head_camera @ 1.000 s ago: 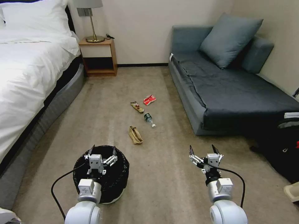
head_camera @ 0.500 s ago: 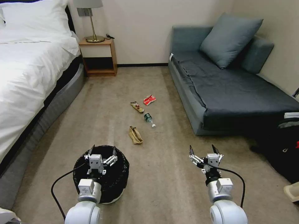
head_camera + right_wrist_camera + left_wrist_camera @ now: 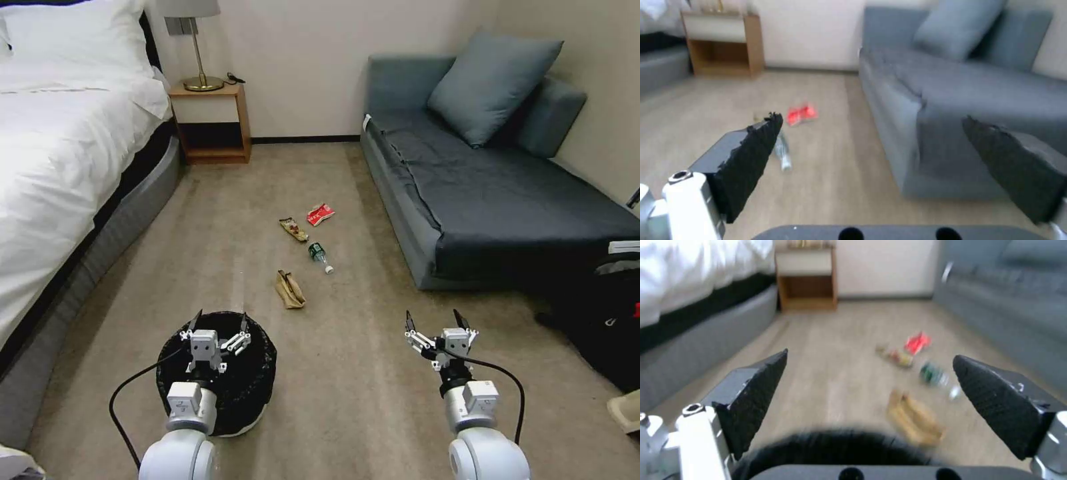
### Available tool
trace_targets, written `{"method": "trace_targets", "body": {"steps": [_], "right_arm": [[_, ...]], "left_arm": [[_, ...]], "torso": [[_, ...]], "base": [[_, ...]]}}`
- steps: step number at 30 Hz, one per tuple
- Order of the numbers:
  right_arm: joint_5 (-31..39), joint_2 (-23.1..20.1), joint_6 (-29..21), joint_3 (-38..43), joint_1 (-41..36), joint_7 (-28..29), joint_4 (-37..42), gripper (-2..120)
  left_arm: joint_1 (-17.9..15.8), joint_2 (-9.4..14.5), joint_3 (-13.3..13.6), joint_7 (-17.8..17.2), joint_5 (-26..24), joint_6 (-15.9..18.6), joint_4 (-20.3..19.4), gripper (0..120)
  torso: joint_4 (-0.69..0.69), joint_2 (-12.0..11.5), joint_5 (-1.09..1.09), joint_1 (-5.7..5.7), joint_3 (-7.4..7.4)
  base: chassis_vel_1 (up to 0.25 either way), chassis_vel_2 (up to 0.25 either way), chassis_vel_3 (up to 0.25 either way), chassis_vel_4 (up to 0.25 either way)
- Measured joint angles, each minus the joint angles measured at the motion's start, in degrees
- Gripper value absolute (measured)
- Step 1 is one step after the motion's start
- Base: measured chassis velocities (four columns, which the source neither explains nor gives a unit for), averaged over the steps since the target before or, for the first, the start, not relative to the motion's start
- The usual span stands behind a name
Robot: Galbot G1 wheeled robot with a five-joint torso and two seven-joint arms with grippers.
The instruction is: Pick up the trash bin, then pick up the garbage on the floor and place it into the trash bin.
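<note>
The trash bin [image 3: 257, 373], low and round with a black bag and a white base rim, stands on the floor at the lower left. My left gripper [image 3: 221, 320] hovers open over its far rim; the bin's black rim [image 3: 835, 446] shows below the open fingers. Open as well, my right gripper [image 3: 433, 321] is held above bare floor to the right. The garbage lies ahead: a brown paper bag [image 3: 289, 289], a green bottle [image 3: 319, 256], a snack wrapper [image 3: 293, 229] and a red-and-white packet [image 3: 320, 214]. In the right wrist view the packet [image 3: 802, 114] and bottle [image 3: 782, 151] appear.
A white bed [image 3: 60, 173] runs along the left and a grey sofa [image 3: 493, 193] along the right. A wooden nightstand [image 3: 211, 123] with a lamp stands at the far wall. A black backpack [image 3: 610, 320] sits at the right. Floor lies open between bed and sofa.
</note>
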Motion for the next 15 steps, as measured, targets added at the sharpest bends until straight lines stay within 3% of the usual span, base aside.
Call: {"method": "trace_targets", "body": {"steps": [2, 3, 5, 7, 10, 12, 15], "right_arm": [[0.18, 0.12, 0.46, -0.02, 0.16, -0.06, 0.4, 100], [-0.18, 0.71, -1.12, 0.08, 0.18, 0.04, 0.97, 100], [-2.73, 3.36, -6.34, 0.26, 2.05, 0.82, 5.97, 100], [-3.46, 4.26, -8.2, 0.33, 2.41, 1.08, 7.4, 100], [-3.94, 4.89, -10.06, 0.37, 2.22, 1.38, 9.35, 100], [-3.95, 4.9, -10.11, 0.37, 2.14, 1.41, 9.37, 100], [-3.98, 4.88, -10.17, 0.05, 1.87, 1.58, 9.42, 100]], "left_arm": [[-0.44, -0.41, 0.27, 0.19, -0.02, -0.66, -0.12, 100], [-0.94, -1.06, -0.1, -0.35, -0.13, 1.24, -0.19, 100], [-3.5, -3.41, -0.82, -2.23, -0.42, 6.14, -1.6, 100], [-3.72, -3.61, -0.96, -2.67, -0.59, 7.78, -2.08, 100], [-3.1, -1.54, -0.63, -3.94, -1.83, 11.99, -6.11, 100], [-2.93, -1.19, -0.63, -4.04, -2.04, 12.39, -6.5, 100], [-1.73, 2.16, -1.87, -5.38, -4.79, 16.06, -10.13, 100]], "torso": [[0.0, 0.01, -0.05, -0.01, -0.02], [-0.01, -0.02, 0.04, 0.01, 0.04], [-0.01, 0.01, -0.05, 0.0, -0.01], [0.0, 0.0, -0.01, 0.0, 0.0], [0.0, 0.0, 0.01, 0.0, 0.0], [0.0, 0.0, -0.02, 0.0, 0.0], [-0.01, 0.0, -0.01, 0.0, 0.0]], "base": [[0.0, 0.0, 0.0, 0.0], [0.0, 0.0, 0.0, 0.0], [0.0, 0.0, 0.0, 0.0], [0.0, 0.0, 0.0, 0.0], [0.0, 0.0, 0.0, 0.0], [0.0, 0.0, 0.0, 0.0], [0.0, 0.0, 0.0, 0.0]]}}
